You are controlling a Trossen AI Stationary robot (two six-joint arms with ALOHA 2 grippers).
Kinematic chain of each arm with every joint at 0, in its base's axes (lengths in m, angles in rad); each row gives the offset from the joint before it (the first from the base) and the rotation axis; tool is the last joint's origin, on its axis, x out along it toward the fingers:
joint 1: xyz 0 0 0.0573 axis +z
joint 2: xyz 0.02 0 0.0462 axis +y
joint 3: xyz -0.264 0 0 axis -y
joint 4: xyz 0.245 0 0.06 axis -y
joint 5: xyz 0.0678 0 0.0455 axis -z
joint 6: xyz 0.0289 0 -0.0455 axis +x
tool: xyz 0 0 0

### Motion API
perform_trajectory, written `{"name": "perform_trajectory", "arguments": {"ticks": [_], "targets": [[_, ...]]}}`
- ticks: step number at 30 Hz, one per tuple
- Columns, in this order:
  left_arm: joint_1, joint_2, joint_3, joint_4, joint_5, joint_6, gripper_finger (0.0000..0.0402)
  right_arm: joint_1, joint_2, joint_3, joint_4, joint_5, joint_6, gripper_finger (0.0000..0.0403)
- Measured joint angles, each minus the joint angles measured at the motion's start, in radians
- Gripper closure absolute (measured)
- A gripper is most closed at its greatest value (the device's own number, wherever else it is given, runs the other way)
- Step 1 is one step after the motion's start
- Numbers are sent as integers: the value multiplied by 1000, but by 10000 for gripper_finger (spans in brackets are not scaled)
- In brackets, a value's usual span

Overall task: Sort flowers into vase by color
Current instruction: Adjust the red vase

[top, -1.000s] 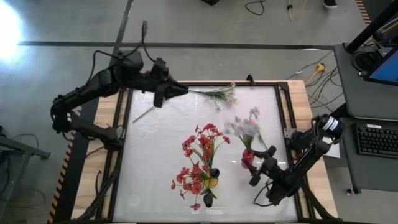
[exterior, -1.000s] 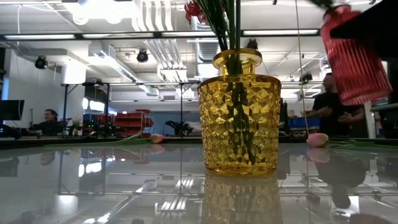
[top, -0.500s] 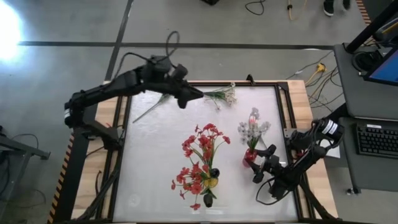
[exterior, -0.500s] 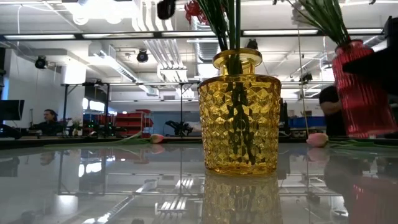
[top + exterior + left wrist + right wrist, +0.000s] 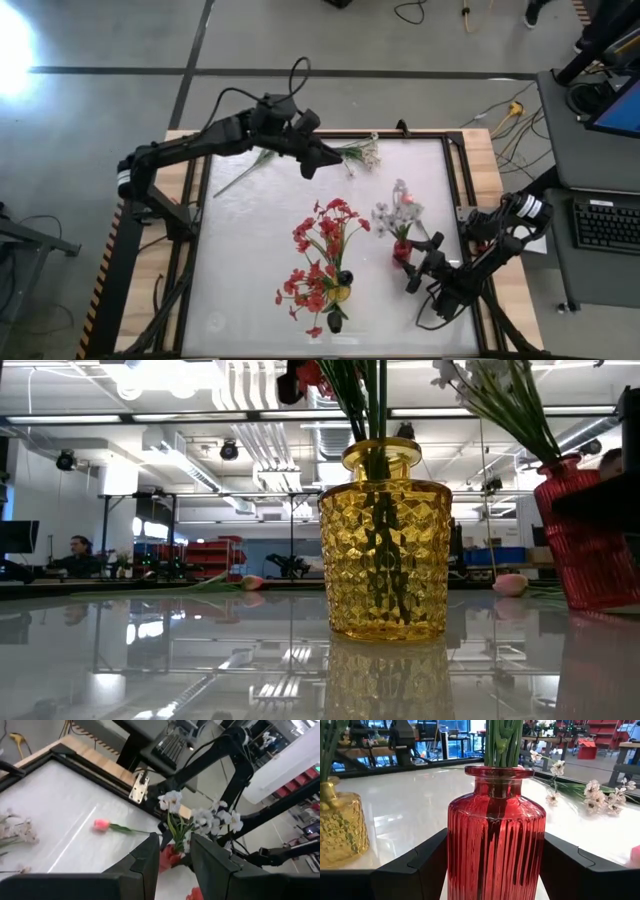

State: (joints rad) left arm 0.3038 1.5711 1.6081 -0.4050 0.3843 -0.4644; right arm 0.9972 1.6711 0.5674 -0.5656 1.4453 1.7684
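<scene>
On the bench's right side I see the right gripper with its jaws set around the red ribbed vase, which stands upright and carries white-bloomed flowers. Beside it stands the yellow vase full of red flowers. My left gripper hovers over the far edge, jaws narrow with nothing between them, near a loose white spray. Two pink buds lie flat on the glass.
</scene>
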Motion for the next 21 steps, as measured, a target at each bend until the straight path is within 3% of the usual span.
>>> {"name": "perform_trajectory", "arguments": {"ticks": [4, 21], "targets": [[0, -16, 0, -6, 0, 11, 303, 0, 0, -1, 3, 33, 20, 152], [0, -20, 1, -8, 0, 33, 303, 4, 6, -10, 4, -8, 26, 143]]}}
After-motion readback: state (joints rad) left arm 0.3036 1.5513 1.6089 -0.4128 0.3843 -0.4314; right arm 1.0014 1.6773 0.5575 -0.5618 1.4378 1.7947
